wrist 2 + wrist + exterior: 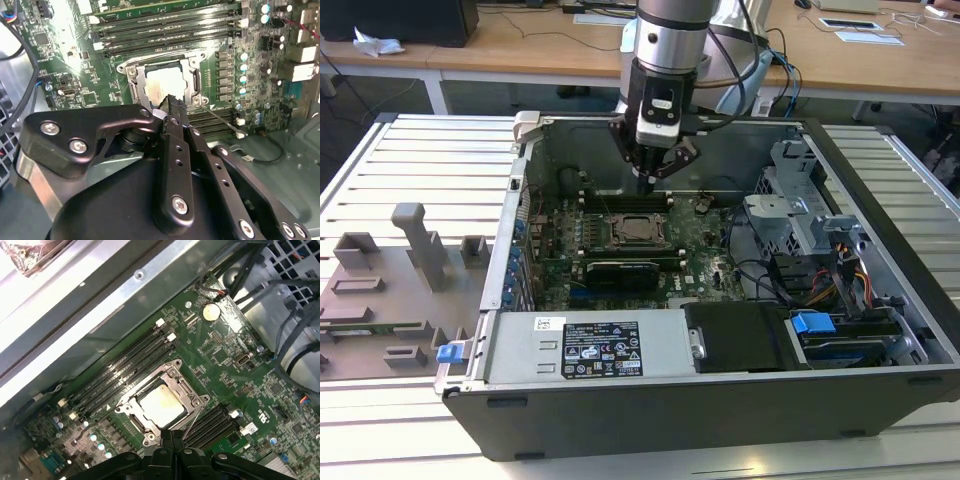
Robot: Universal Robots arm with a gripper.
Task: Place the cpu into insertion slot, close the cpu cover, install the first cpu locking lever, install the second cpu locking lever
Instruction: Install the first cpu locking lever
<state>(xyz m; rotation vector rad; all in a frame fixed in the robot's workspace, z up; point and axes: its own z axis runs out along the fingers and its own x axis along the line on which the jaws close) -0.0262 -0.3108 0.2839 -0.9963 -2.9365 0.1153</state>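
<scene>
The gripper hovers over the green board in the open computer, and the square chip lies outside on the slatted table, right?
No. The cpu sits on the green board, framed by the cpu cover, as the first wrist view shows. The gripper does hover over the board.

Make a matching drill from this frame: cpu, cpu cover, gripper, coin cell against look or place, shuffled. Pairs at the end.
1 cpu
2 cpu cover
3 gripper
4 coin cell

A silver frame lying flat, open window in the middle
B round and silver, on the green motherboard
C black, fingers together, above the chip
D pale square top, seen through the window

Pairs: 1-D, 2-A, 3-C, 4-B
</scene>
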